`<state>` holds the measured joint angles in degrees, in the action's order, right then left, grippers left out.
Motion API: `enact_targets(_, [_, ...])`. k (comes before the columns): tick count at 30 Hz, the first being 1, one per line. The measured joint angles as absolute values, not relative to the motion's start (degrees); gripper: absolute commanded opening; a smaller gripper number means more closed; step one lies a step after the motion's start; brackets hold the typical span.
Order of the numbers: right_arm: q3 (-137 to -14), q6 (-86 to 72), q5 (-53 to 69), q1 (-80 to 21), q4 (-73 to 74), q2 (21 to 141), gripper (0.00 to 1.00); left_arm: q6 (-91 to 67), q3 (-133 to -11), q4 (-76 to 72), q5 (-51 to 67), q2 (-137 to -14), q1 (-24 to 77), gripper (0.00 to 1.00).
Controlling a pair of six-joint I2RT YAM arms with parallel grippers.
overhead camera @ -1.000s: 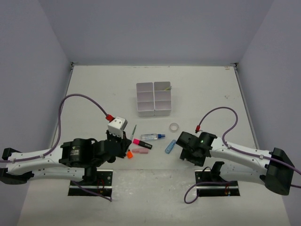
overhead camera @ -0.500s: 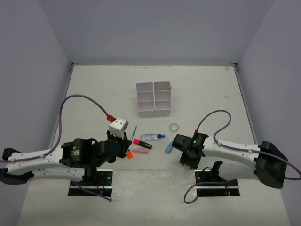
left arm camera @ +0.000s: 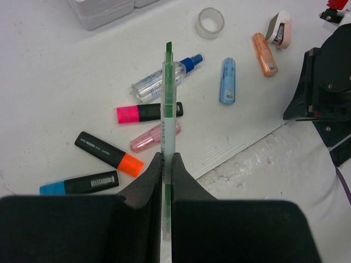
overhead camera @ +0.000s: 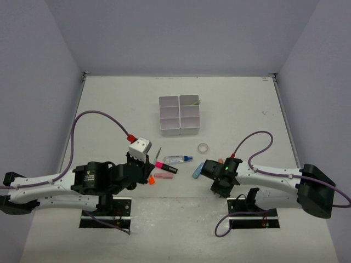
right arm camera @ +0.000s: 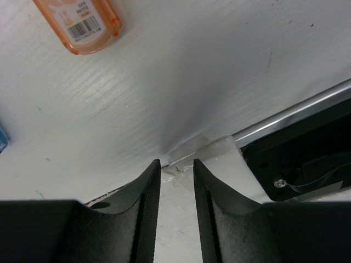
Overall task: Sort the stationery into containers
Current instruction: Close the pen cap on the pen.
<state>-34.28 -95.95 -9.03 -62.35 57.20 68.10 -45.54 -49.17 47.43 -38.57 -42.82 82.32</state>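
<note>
Left gripper [left arm camera: 166, 163] clamped on green pen [left arm camera: 169, 104], near-left of tray [overhead camera: 170, 131]. Right gripper [right arm camera: 175, 164], near-right of tray: fingers slightly apart above tabletop [right arm camera: 192, 82].

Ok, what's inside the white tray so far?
One thin pen-like item leans in the tray's far right compartment. The other five show nothing, though their walls hide part of each floor.

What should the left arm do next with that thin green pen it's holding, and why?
Probably lift and carry it toward the white six-compartment plastic tray. The left gripper is shut on the thin green pen, so the grasp looks done, and the tray sits farther across the table, not yet within dropping range.
</note>
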Motion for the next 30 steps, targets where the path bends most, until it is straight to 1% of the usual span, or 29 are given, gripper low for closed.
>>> enact_targets(13, [-33.61,-100.19,-10.93,-63.00,57.18,69.86,0.28,-45.09,-48.93,47.18,-37.55,-42.90,82.32,0.00])
enact_targets(20, [-35.30,-100.42,-11.00,-63.02,56.72,73.75,0.19,-44.57,-48.93,47.02,-37.28,-42.55,82.32,0.00])
enact_targets(23, [-36.54,-99.92,-11.01,-63.15,56.57,75.64,0.06,-44.29,-48.93,46.66,-37.28,-42.19,82.32,0.00])
enact_targets(24, [-37.00,-99.74,-11.03,-63.22,56.55,76.25,0.03,-44.27,-48.93,46.57,-37.28,-42.17,82.32,0.00])
enact_targets(27, [-38.36,-98.43,-11.22,-63.36,56.26,78.07,0.00,-44.10,-48.93,46.36,-37.26,-42.19,82.32,0.00])
enact_targets(30, [-40.01,-95.53,-12.44,-63.42,55.52,79.98,0.00,-43.92,-48.89,46.33,-37.27,-42.03,82.32,0.00])
